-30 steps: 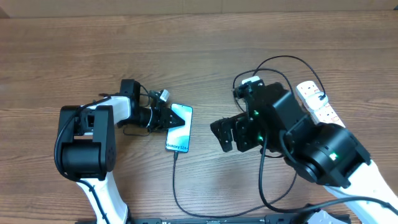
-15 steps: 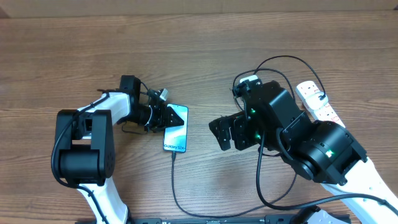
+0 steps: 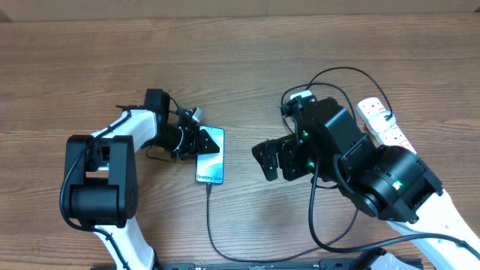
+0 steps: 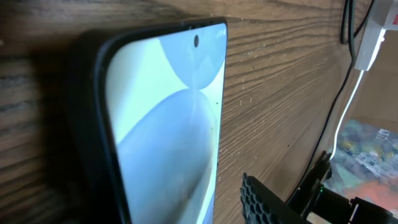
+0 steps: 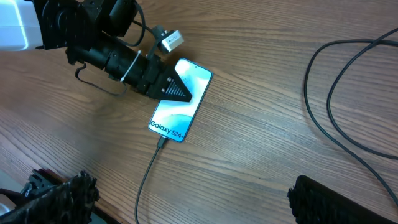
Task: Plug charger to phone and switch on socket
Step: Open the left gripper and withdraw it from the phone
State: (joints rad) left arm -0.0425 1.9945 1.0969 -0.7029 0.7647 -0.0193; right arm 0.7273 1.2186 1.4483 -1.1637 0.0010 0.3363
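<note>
The phone lies flat on the wooden table, left of centre. Its light blue screen faces up and the "Galaxy S24+" lettering sits at its near short edge. The left hand reaches in from the left, and its dark fingers taper to a point over the far-left part of the screen. From the overhead and right wrist views I cannot tell whether they pinch the phone or only rest on it, nor how far apart they stand. The left wrist view shows the screen close up, with a dark edge along its left side. The charger is a thin black cable that runs from the near side of the table up to the phone. Its plug tip meets the middle of the near short edge and looks seated there. The right hand hovers to the right of the phone, well apart from it. Its own camera shows one finger at each lower corner of the view, spread wide with nothing between them. The socket, white with small red marks, lies at the far right, partly hidden behind the right arm. Loops of black cable curve just beside it.
</note>
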